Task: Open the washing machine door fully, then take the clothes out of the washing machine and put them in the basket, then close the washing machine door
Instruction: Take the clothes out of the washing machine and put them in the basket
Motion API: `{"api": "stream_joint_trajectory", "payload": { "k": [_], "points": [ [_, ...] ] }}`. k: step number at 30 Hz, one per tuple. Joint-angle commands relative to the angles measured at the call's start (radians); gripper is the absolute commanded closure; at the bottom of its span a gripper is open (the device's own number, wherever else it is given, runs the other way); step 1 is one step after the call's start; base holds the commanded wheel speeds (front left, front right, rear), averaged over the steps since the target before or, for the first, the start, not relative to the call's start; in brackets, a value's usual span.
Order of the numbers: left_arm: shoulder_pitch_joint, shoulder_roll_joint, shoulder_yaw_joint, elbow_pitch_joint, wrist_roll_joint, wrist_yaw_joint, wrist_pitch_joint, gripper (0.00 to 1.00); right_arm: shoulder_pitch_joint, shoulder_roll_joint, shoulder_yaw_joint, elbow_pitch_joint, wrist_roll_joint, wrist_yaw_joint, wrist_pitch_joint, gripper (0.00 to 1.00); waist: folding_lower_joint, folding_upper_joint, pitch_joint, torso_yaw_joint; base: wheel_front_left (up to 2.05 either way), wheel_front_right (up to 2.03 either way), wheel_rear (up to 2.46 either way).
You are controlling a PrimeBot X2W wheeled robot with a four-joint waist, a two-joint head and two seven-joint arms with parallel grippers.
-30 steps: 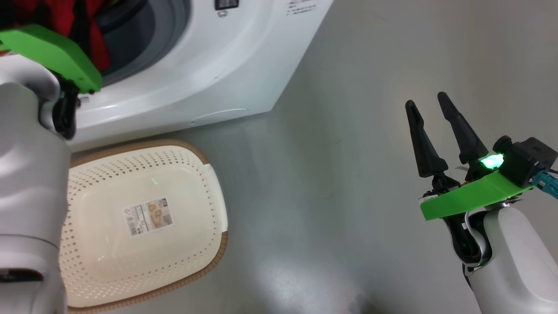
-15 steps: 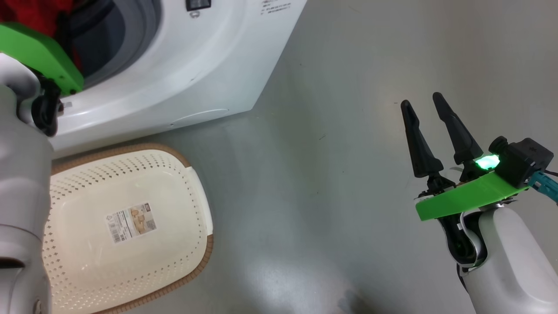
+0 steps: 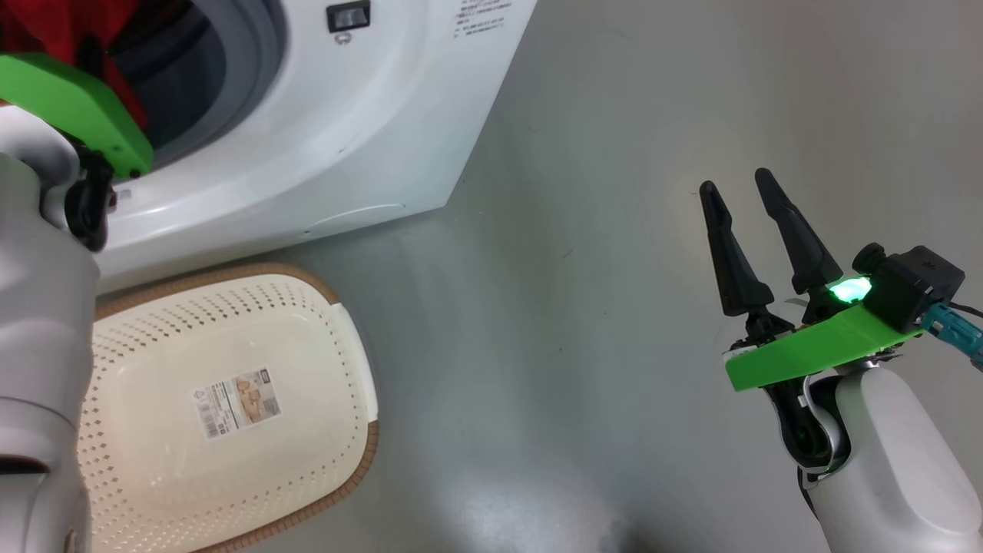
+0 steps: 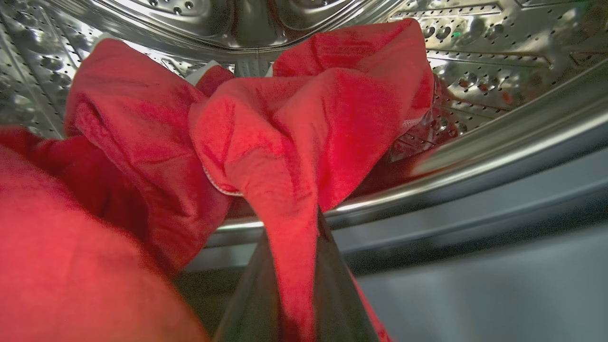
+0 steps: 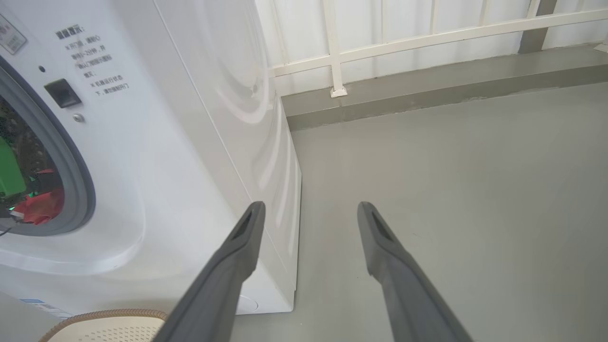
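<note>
Left gripper (image 4: 294, 237): in its wrist view we see the two dark fingers pressed together on a narrow fold of red cloth, which runs down between them.
Clothes (image 4: 294, 123): a bunched red heap in the drum (image 4: 475, 42), one fold drawn out over the steel lip to the fingers. We make out a bit of white cloth (image 4: 202, 71) behind the heap. In the head view we see red (image 3: 46, 27) in the washer's opening, above the left arm's green plate (image 3: 77, 107).
Washer (image 3: 369, 130): white, standing on the grey floor (image 3: 576, 230). We see its round opening uncovered, with the grey ring (image 5: 71, 156) around it and a small dark latch (image 5: 61, 92) beside the ring.
Basket (image 3: 338, 369): on the floor just in front of the washer, below the opening. We see nothing in it but the paper label (image 3: 236, 402) on its bottom. Its brown rim also shows in the right wrist view (image 5: 109, 313).
Right gripper (image 3: 735, 181): fingers apart, holding nothing, up over bare floor, well apart from the washer and the basket. In its own view (image 5: 309, 206) we look past the fingers at the washer's corner.
Background: a white railing (image 5: 427, 33) behind the washer.
</note>
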Motion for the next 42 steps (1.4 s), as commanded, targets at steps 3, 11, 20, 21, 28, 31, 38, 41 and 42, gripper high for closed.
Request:
{"api": "stream_joint_trajectory", "payload": {
  "k": [3,11,20,21,28,31,38,41,42],
  "points": [
    [-0.016,0.038,0.001,-0.016,-0.002,-0.008,-0.027,1.00,0.006,-0.006,0.018,-0.017,-0.002,0.002,-0.012,0.00,0.0000,-0.0001,-0.014,0.005,0.00,0.00,0.00],
    [0.016,0.014,-0.040,-0.020,0.010,-0.015,-0.111,1.00,0.020,-0.020,0.021,-0.017,0.000,0.002,-0.012,0.00,0.0000,-0.0001,-0.064,0.036,0.00,0.00,0.00],
    [0.066,-0.024,-0.082,-0.048,0.002,-0.019,-0.218,1.00,0.036,-0.037,0.029,-0.003,-0.002,0.002,-0.012,0.00,0.0000,-0.0001,-0.128,0.092,0.00,0.00,0.00],
    [0.075,-0.025,-0.087,-0.053,0.003,-0.020,-0.226,1.00,0.039,-0.038,0.030,-0.001,-0.002,0.002,-0.012,0.00,0.0000,-0.0001,-0.137,0.097,0.00,0.00,0.00],
    [0.160,-0.032,-0.110,-0.123,-0.004,-0.020,-0.261,1.00,0.072,-0.041,0.031,0.007,0.003,0.002,-0.012,0.00,0.0000,-0.0001,-0.211,0.128,0.00,0.00,0.00],
    [0.203,-0.032,-0.122,-0.173,-0.002,-0.020,-0.265,1.00,0.087,-0.043,0.030,0.014,0.005,0.002,-0.012,0.00,0.0000,-0.0001,-0.244,0.145,0.00,0.00,0.00],
    [0.304,-0.026,-0.139,-0.335,0.005,-0.020,-0.267,1.00,0.115,-0.047,0.031,0.031,0.007,0.002,-0.012,0.00,0.0000,-0.0001,-0.303,0.193,0.00,0.00,0.00],
    [0.355,-0.017,-0.144,-0.414,0.008,-0.020,-0.267,1.00,0.127,-0.048,0.033,0.037,0.006,0.002,-0.012,0.00,0.0000,-0.0001,-0.326,0.214,0.00,0.00,0.00],
    [0.373,-0.012,-0.146,-0.442,0.010,-0.018,-0.267,1.00,0.132,-0.049,0.033,0.039,0.005,0.002,-0.012,0.00,0.0000,-0.0001,-0.333,0.220,0.00,0.00,0.00]
  ]
}}
